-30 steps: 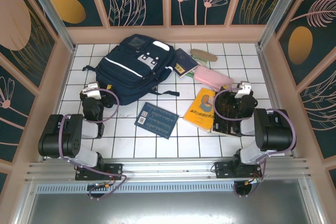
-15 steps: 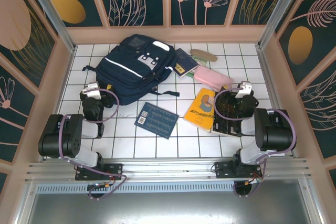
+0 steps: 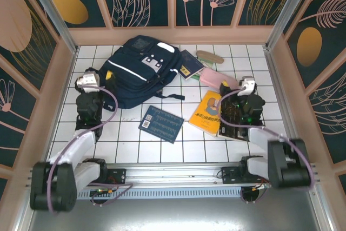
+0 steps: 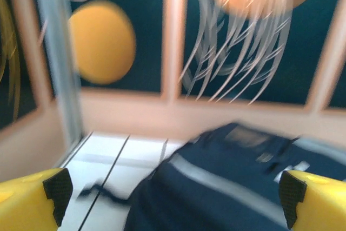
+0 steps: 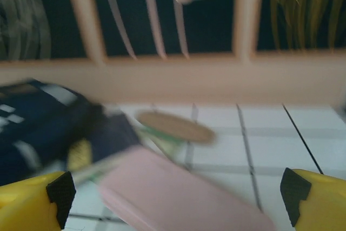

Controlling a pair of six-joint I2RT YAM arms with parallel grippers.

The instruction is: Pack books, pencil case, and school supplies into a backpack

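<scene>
The navy backpack (image 3: 138, 68) lies at the back left, its white stripe (image 4: 227, 179) blurred in the left wrist view. My left gripper (image 3: 102, 78) stands open at its left side, holding nothing. The pink pencil case (image 3: 219, 79) lies right of it, and my open, empty right gripper (image 3: 233, 89) sits just at its near end. The pencil case (image 5: 178, 193) is close ahead between the yellow fingertips (image 5: 32, 201). Behind it lie a tan oval piece (image 5: 173, 125) and a green pack (image 5: 162, 136). A yellow book (image 3: 208, 112), blue book (image 3: 161, 124), black book (image 3: 235, 120) and navy booklet (image 3: 189, 64) lie flat.
The white tiled floor (image 3: 130, 144) is fenced by peach walls (image 3: 173, 35) on three sides. A dark strap (image 3: 170, 96) trails from the backpack toward the middle. The black book lies partly under the right arm.
Both arms have unfolded and reached away from their bases. The left gripper moved up to the backpack's left side, the right one toward the pink pencil case. Both stayed open.
</scene>
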